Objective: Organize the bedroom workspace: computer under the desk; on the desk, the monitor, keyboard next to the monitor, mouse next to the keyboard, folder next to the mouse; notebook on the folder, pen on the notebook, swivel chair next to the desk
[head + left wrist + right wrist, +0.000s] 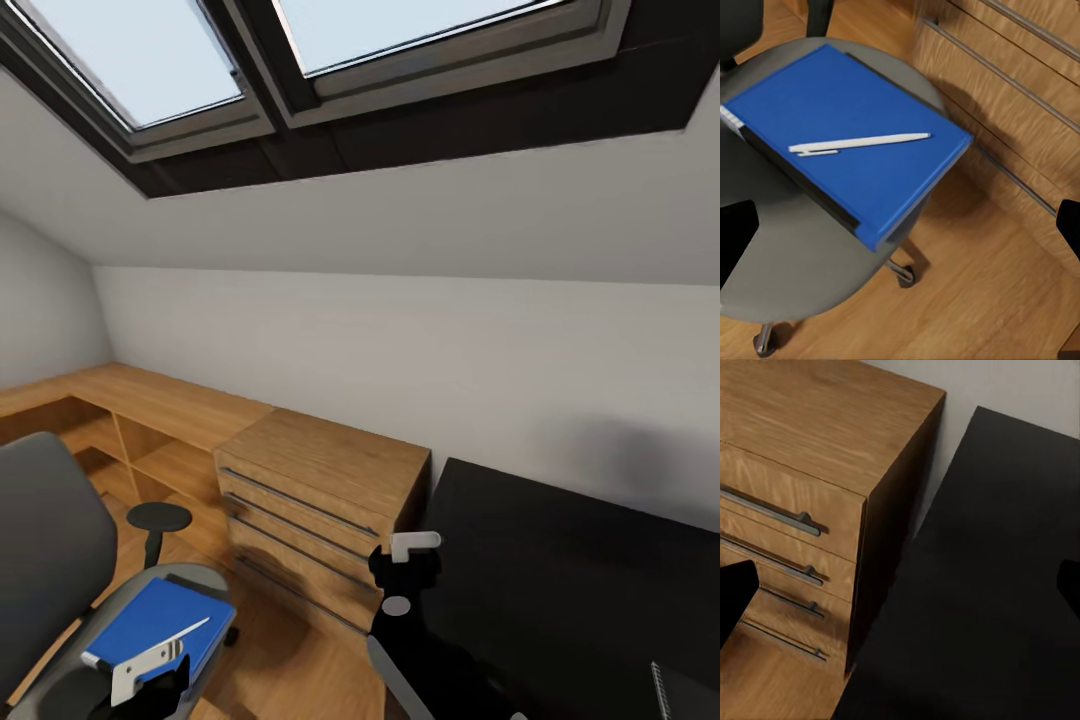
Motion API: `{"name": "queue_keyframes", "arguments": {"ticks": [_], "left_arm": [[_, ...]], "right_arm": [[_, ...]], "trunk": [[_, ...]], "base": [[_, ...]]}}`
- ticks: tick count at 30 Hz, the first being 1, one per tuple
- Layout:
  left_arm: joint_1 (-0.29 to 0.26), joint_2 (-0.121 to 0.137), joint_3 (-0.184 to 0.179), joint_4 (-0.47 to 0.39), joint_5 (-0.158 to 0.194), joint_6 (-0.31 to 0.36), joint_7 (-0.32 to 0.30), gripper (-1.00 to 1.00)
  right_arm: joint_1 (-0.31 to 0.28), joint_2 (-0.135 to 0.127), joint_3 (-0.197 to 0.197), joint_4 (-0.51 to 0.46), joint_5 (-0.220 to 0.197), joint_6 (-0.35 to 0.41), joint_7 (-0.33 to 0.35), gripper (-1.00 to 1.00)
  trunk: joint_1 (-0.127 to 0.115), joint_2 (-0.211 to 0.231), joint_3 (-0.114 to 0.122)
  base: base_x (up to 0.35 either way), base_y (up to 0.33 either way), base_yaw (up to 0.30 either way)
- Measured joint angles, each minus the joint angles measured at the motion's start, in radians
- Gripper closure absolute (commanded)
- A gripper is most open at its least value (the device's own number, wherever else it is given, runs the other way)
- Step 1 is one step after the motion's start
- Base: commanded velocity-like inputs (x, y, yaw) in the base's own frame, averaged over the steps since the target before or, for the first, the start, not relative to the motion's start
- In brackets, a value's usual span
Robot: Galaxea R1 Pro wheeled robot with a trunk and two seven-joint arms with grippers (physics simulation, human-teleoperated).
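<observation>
The blue folder point(862, 142) lies flat on the grey seat of the swivel chair point(45, 540), black spine along one edge. The white pen point(859, 142) rests on top of the folder. My left gripper point(900, 232) hovers open above the folder and the seat's front rim, touching nothing. My right gripper point(900, 589) is open and empty, over the gap between the wood chest and the black desk point(560, 580). Folder point(155, 620) and pen point(180, 635) also show at the head view's lower left. The computer, monitor, keyboard and mouse are out of view.
A light wood chest point(320, 500) with long steel handles stands between chair and desk. Low wood shelving point(140, 420) runs along the wall to the left. A dark-framed skylight point(300, 60) sits in the sloped ceiling. Wood floor point(967, 292) lies beneath the chair.
</observation>
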Motion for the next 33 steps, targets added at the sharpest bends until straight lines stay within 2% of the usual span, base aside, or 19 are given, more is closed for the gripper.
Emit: {"name": "queue_keyframes", "arguments": {"ticks": [8, 16, 22, 24, 26, 29, 31, 33], "left_arm": [[0.0, -0.001, -0.009, 0.017, -0.004, -0.012, 0.0, -1.0], [0.0, -0.002, -0.019, 0.034, -0.004, -0.029, 0.002, -1.0], [0.0, -0.003, -0.027, 0.043, -0.005, -0.041, 0.002, -1.0], [0.0, -0.003, -0.039, 0.049, -0.005, -0.041, 0.002, -1.0], [0.0, -0.002, -0.081, 0.052, -0.005, -0.053, 0.004, -1.0], [0.0, -0.001, -0.11, 0.033, -0.004, -0.076, 0.005, -1.0], [0.0, 0.0, -0.126, -0.022, -0.003, -0.083, 0.006, -1.0], [0.001, 0.0, -0.133, -0.098, -0.003, -0.062, 0.005, -1.0]], "right_arm": [[0.0, 0.0, -0.001, 0.0, 0.0, -0.003, 0.0, -1.0], [0.0, 0.0, -0.001, -0.002, 0.0, -0.003, -0.002, -1.0], [0.0, 0.0, -0.001, -0.002, 0.0, -0.003, -0.001, -1.0], [0.0, 0.0, -0.001, -0.002, 0.0, -0.003, -0.001, -1.0], [0.0, -0.001, -0.002, -0.001, 0.0, -0.003, 0.0, -1.0], [0.0, -0.001, -0.002, -0.001, 0.0, -0.004, 0.001, -1.0], [0.0, -0.002, -0.003, -0.001, 0.0, -0.004, 0.001, -1.0], [0.0, -0.003, -0.003, -0.002, 0.0, -0.004, 0.001, -1.0]], "trunk": [[0.0, 0.0, -0.001], [0.0, 0.0, -0.001], [0.0, 0.0, -0.001], [0.0, 0.0, -0.001], [0.0, 0.0, -0.001], [0.0, 0.0, -0.001], [0.0, 0.0, -0.001], [0.0, 0.0, -0.001]], "base": [[-0.085, 0.302, 0.182], [-0.124, 0.312, 0.032], [-0.038, 0.131, 0.002], [-0.011, 0.039, 0.001], [-0.005, 0.018, 0.0], [-0.003, 0.01, 0.0], [-0.001, 0.004, 0.0], [-0.001, 0.002, 0.0]]}}
